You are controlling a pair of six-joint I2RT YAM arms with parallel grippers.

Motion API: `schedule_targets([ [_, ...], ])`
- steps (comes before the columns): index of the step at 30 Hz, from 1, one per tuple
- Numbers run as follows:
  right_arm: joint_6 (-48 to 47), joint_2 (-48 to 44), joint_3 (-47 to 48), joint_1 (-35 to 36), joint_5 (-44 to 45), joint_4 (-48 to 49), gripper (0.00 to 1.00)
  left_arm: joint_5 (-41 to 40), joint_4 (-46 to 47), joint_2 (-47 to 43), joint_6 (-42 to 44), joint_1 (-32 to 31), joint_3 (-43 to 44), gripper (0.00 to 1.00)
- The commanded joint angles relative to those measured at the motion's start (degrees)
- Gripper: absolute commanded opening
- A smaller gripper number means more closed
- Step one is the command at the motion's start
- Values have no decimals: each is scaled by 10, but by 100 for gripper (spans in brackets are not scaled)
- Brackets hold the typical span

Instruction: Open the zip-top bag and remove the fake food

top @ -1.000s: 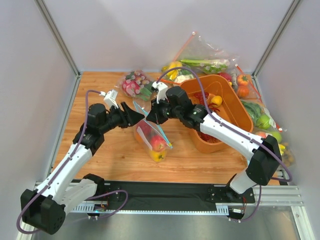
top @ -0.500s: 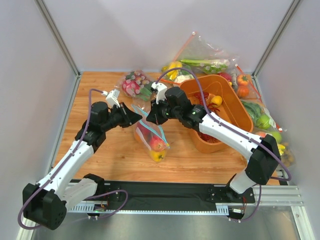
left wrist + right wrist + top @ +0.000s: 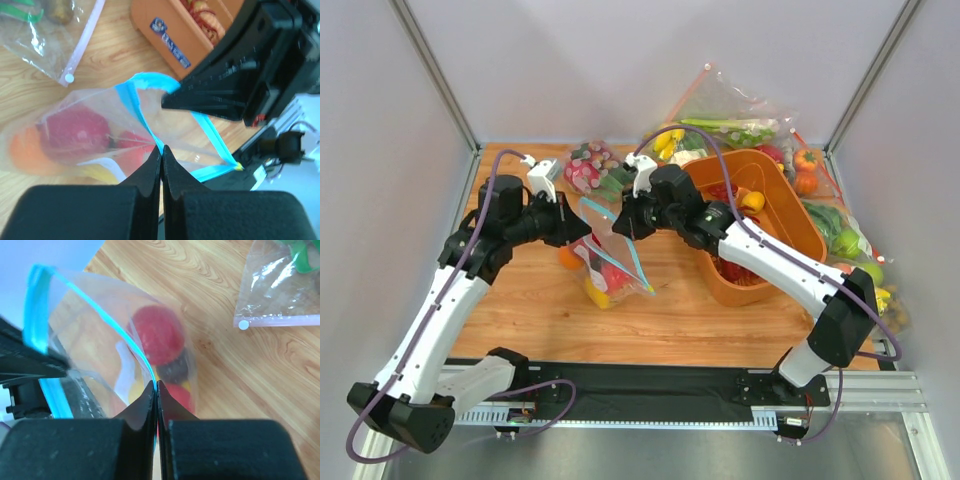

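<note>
The zip-top bag point(image 3: 605, 250) hangs between both grippers above the wooden table, its teal-blue zip strip point(image 3: 134, 100) pulled apart into an open mouth. My left gripper point(image 3: 161, 150) is shut on one side of the strip, my right gripper point(image 3: 156, 385) shut on the other side. From above, the left gripper point(image 3: 580, 232) and right gripper point(image 3: 618, 228) stand a short way apart across the mouth. The fake food lies in the bag's lower end: a round red fruit point(image 3: 157, 335), a dark one point(image 3: 175, 371), an orange one point(image 3: 570, 258) and a yellow one point(image 3: 597, 292).
An orange bin point(image 3: 790, 215) holding a red toy lobster stands right of the bag, under the right arm. A clear bag with a pink zip strip point(image 3: 590, 170) lies behind it. More bags of toy food point(image 3: 730, 125) crowd the back and right edge point(image 3: 840, 240).
My left gripper has shut on the bag's strip and risen a little. The mouth has opened wider, and the bag's lower end with the fruits has swung left.
</note>
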Motion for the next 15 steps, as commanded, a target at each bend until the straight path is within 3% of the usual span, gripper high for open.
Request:
schedule_targets([
  [1, 41, -6, 11, -20, 10, 8, 0, 28, -129, 30, 90, -2, 59, 0],
  [7, 30, -11, -20, -42, 67, -23, 0, 67, -166, 79, 127, -2, 72, 0],
  [15, 29, -29, -65, -62, 120, -40, 0, 56, -185, 89, 148, -2, 81, 0],
])
